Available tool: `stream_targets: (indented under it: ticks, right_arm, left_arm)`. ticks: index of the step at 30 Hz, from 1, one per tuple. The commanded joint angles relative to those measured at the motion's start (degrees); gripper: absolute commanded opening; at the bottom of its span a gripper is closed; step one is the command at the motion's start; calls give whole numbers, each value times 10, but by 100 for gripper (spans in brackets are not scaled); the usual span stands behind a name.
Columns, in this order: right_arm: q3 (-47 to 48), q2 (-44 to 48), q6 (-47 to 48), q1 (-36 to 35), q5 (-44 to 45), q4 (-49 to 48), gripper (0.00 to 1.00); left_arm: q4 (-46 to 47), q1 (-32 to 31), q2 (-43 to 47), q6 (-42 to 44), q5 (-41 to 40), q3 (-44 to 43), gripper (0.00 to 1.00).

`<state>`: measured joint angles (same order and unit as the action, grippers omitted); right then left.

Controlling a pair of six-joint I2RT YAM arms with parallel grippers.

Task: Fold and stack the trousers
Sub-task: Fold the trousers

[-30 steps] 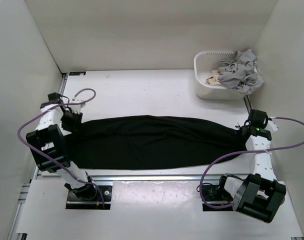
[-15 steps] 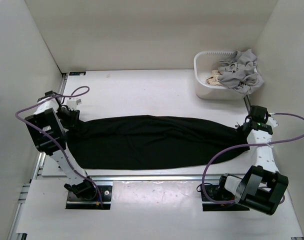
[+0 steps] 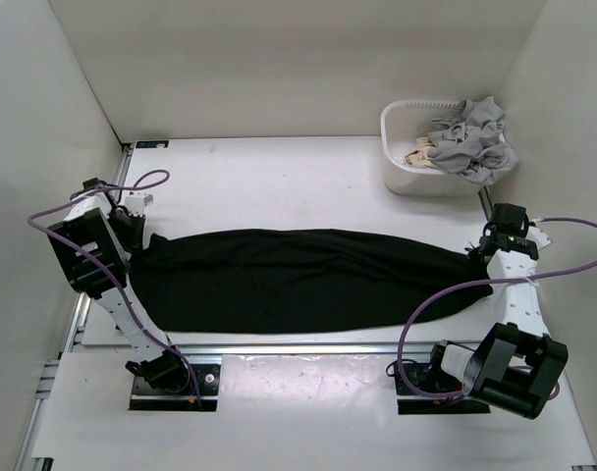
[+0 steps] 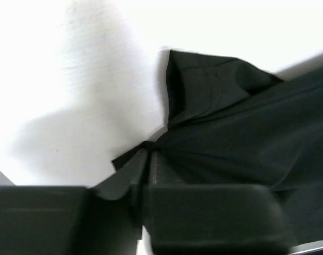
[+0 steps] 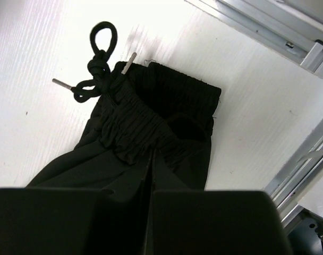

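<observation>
Over the last second the left arm has drawn back toward the left wall and the right wrist has eased a little outward. This pulls the trousers out longer and flatter, and the slack bulge at the left end has mostly gone. They now lie as one long black strip across the middle of the bench, leg ends to the left and waistband to the right, well clear of the basket in the far right corner. I judge this to be the end of the straightening step; no fold has yet been made, so most of the task remains. The left fingers are closed with no gap showing, pinching a small peak of cloth at the leg end, with the fabric fanning away from the pinch in taut creases. The right fingers are likewise shut tight on the gathered waistband, just below the knotted drawstring, which lies loose on the bench. With both ends gripped, the next move probably calls for carrying one end over toward the other, keeping the tension even so the cloth does not bunch.
</observation>
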<state>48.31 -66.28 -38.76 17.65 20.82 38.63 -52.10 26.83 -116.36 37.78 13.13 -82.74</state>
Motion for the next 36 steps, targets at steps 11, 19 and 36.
stream_targets:
  ticks: [11,19,36]
  right_arm:
    - [106,-59,8,3,-10,-12,0]
    - [123,-62,31,3,-21,-12,0]
    - [92,-42,36,3,4,-13,0]
  left_arm:
    - [-88,24,-6,25,46,-141,14]
    - [-113,46,-52,12,59,-98,71]
    - [-153,40,-111,18,150,-182,14]
